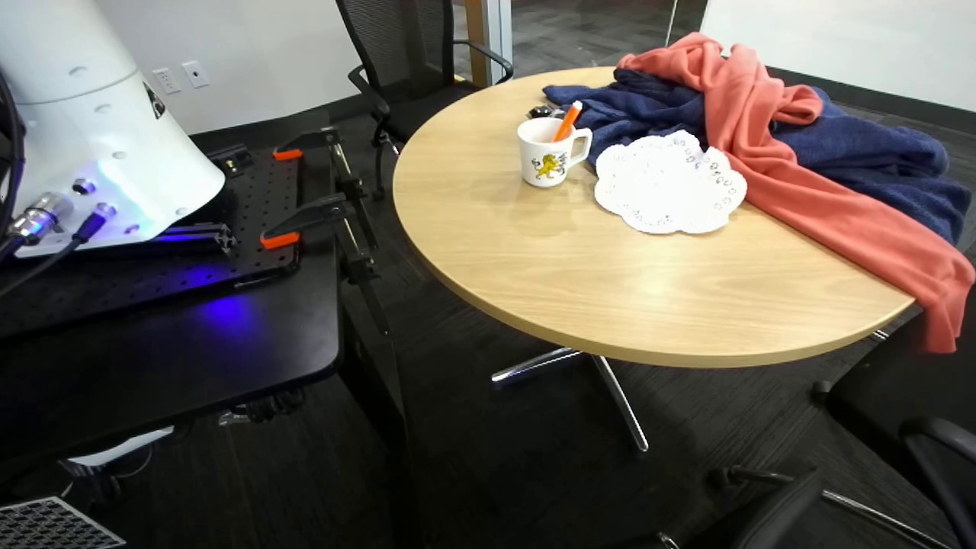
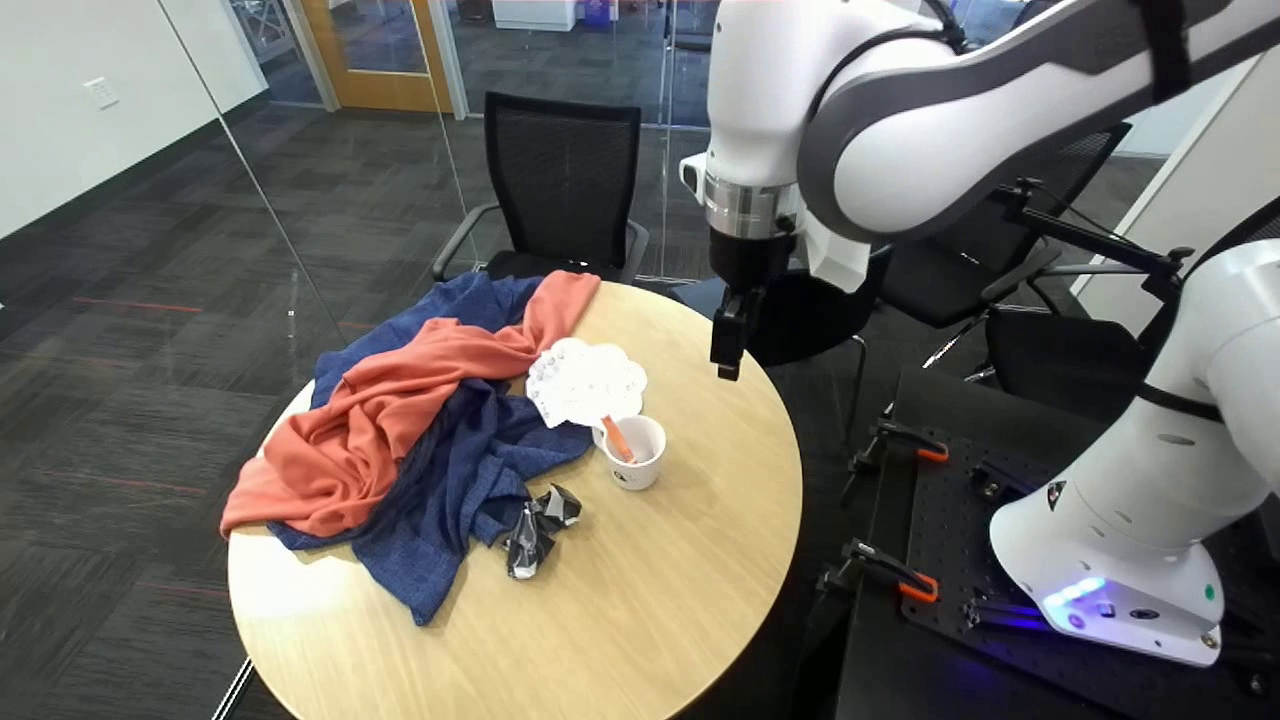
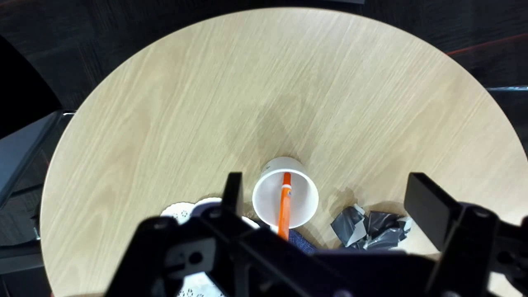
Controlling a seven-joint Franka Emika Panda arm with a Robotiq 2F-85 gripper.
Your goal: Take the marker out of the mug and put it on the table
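Orange marker (image 3: 284, 212) tilted in the white mug (image 1: 537, 149) on the pale wooden tabletop (image 1: 648, 290).
The mug's side carries a yellow lion (image 1: 547, 165) flanked by dark figures (image 1: 563, 161); a blue mark (image 3: 290, 193) on the marker is too small to read. The hand (image 3: 326, 192) hangs unclenched above the tabletop, its jaws standing wide apart.

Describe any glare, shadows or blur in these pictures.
In an exterior view, pale glare marks the table and a blue glow shows on the black bench; in both exterior views, the scalloped plate looks partly washed out; in the wrist view, the mug throws soft shadows, and the near jaws look slightly blurred.
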